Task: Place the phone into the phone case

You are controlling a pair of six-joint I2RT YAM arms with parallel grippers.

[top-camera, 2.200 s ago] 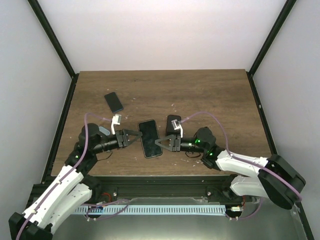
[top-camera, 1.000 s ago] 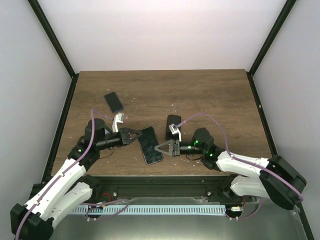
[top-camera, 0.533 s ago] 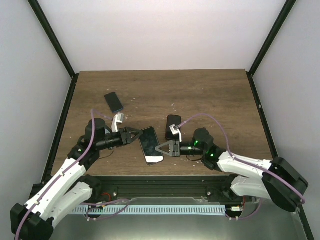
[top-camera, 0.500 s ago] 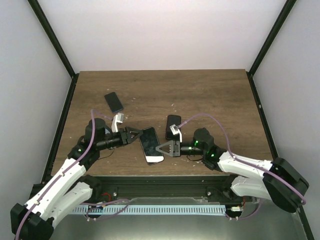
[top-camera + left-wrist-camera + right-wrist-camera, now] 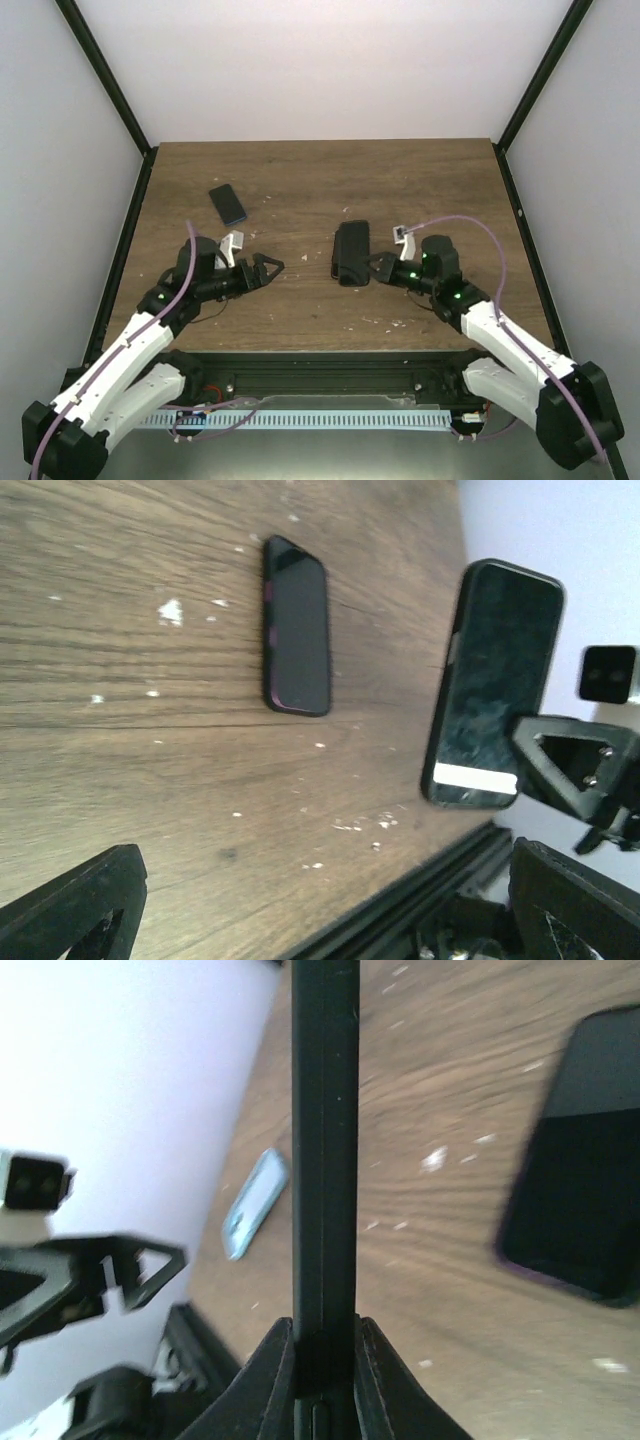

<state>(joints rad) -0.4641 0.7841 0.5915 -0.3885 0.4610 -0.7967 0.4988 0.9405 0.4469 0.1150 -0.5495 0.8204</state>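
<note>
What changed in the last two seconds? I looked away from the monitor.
The right gripper lowered the phone, clamped on edge, and carried it rightward. The left gripper, no longer touching it, stands open. The small phone at the far left stayed put.

top external: high behind, down on table
left wrist: low, facing right
right wrist: low, facing left
shared: phone

Bright even light; blurry wrist views.
</note>
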